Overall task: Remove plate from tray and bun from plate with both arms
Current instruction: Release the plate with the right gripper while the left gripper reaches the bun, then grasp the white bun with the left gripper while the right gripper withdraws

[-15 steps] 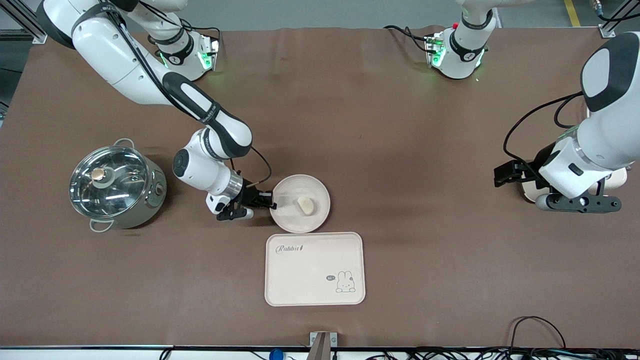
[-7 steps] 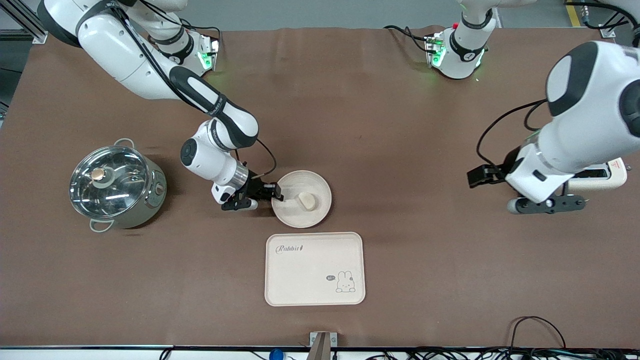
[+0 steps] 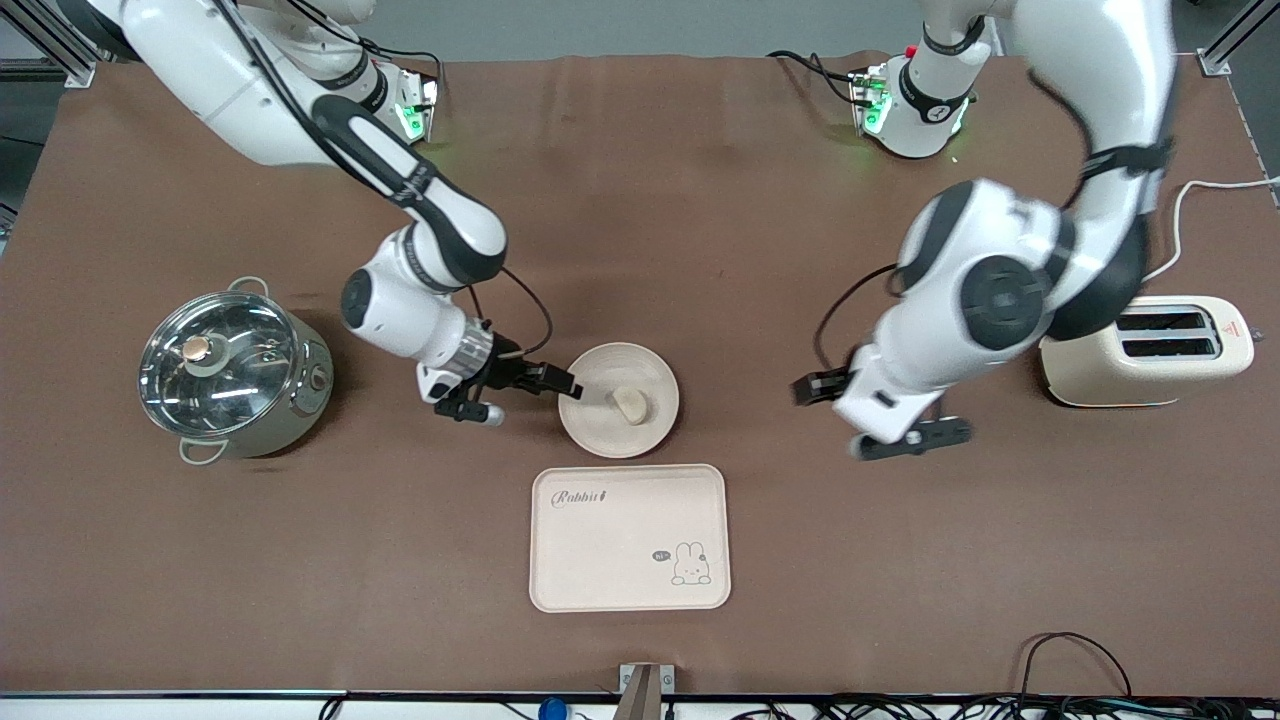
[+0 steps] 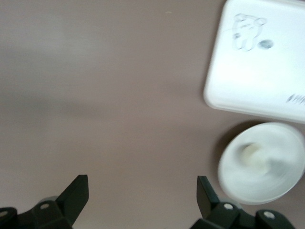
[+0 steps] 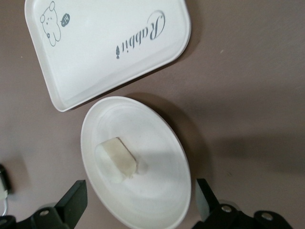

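The round cream plate (image 3: 600, 425) lies on the brown table, just farther from the front camera than the rabbit tray. The small pale bun (image 3: 631, 405) lies on it. My right gripper (image 3: 560, 387) is at the plate's rim on the pot's side. In the right wrist view it (image 5: 140, 202) is open, with the plate (image 5: 157, 191) and bun (image 5: 116, 160) between its spread fingers. My left gripper (image 3: 818, 387) is open and empty over bare table between plate and toaster. In the left wrist view it (image 4: 143, 195) holds nothing, and the plate (image 4: 276, 186) shows blurred.
The rectangular rabbit tray (image 3: 628, 537) lies nearer the front camera than the plate, and shows in both wrist views (image 5: 109, 47) (image 4: 259, 71). A lidded steel pot (image 3: 232, 370) stands toward the right arm's end. A cream toaster (image 3: 1150, 350) stands toward the left arm's end.
The plate with the bun has shifted a little toward the left arm's end with my right gripper at its rim. My left arm has swung from the toaster toward the table's middle.
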### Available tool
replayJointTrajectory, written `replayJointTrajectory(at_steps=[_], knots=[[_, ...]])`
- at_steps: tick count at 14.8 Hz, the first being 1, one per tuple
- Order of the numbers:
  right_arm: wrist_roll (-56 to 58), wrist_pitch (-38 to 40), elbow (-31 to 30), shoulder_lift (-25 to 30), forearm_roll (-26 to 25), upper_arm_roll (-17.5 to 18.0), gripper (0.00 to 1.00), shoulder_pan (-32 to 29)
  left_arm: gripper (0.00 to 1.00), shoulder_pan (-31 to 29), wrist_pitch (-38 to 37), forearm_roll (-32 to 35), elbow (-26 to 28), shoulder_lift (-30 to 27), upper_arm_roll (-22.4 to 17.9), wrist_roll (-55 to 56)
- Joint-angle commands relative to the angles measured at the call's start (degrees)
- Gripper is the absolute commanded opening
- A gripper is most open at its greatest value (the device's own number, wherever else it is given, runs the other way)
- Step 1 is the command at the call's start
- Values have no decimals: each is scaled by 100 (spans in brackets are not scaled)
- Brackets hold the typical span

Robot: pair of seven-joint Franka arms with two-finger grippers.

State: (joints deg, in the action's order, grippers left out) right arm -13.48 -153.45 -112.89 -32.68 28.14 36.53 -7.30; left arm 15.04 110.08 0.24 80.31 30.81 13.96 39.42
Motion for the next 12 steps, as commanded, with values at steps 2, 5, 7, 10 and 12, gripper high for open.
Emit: replayJointTrajectory(at_steps=[2, 5, 7, 10, 12], knots=[[-23, 1367, 258, 753, -1383, -94, 100, -692, 100, 630, 1127, 2, -156, 671, -86, 1126], [-23, 2429, 802, 999, -2363, -85, 100, -1158, 98, 1192, 1656, 20, -463, 1198, -200, 1857], [3, 3229, 1233, 1201, -2829, -85, 100, -1369, 91, 1832, 1920, 11, -700, 1523, -620, 2409], [99, 4330, 1542, 1816, -3086, -76, 100, -1791, 83, 2634, 2324, -6, -736, 1884, -1324, 3324], [799, 4691, 1569, 2115, -3086, -76, 100, -2212, 79, 2705, 2596, -6, -745, 2086, -1343, 3589]])
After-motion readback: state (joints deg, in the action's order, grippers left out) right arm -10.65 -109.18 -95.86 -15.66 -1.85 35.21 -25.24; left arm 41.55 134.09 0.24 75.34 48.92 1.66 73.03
